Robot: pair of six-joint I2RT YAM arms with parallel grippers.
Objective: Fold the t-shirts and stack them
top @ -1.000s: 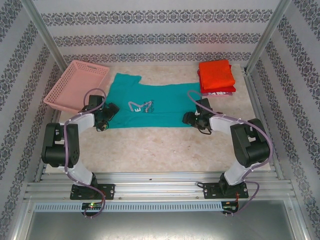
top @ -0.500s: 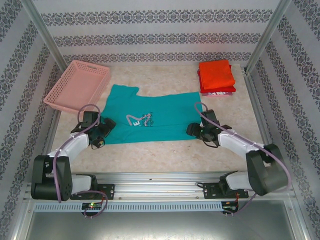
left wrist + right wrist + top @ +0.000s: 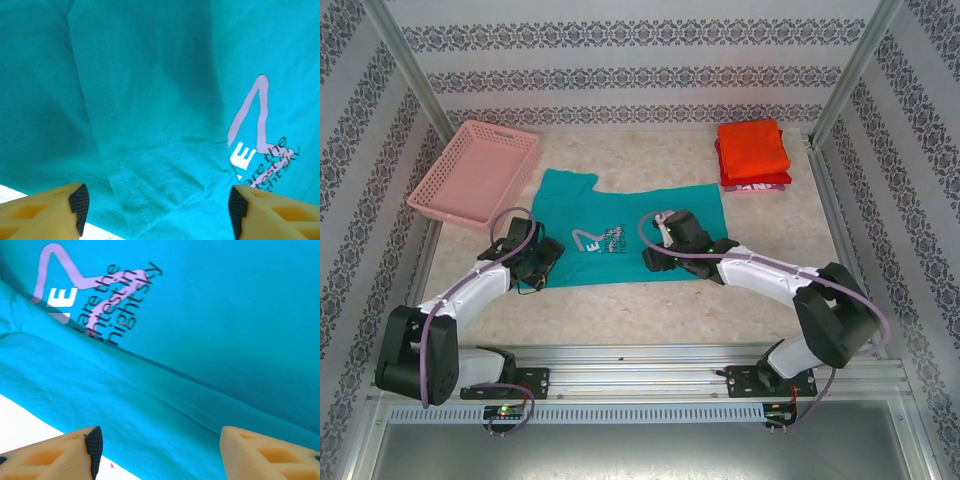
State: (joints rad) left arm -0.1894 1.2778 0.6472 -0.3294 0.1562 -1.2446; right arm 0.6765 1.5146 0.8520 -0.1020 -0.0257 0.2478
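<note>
A teal t-shirt [image 3: 620, 225] with a pale chest print lies spread flat mid-table. My left gripper [image 3: 542, 262] hovers over its near left edge, jaws apart. In the left wrist view the left gripper [image 3: 157, 210] is open, with a stitched hem fold [image 3: 130, 175] and the print [image 3: 260, 150] lying below it. My right gripper [image 3: 655, 258] is over the near edge at the shirt's middle. The right wrist view shows the right gripper [image 3: 160, 452] open above a long crease in the teal cloth [image 3: 165, 405]. Folded orange-red and red t-shirts [image 3: 752, 152] are stacked at the back right.
A pink lattice basket [image 3: 475, 170] stands at the back left, close to the shirt's sleeve. Metal frame posts rise at the back corners. Bare tabletop [image 3: 640, 315] runs between the shirt's near edge and the arm bases.
The shirt has been drawn a little toward the near side. My right gripper has slid left along its near edge to the middle. My left gripper has shifted toward the near side.
</note>
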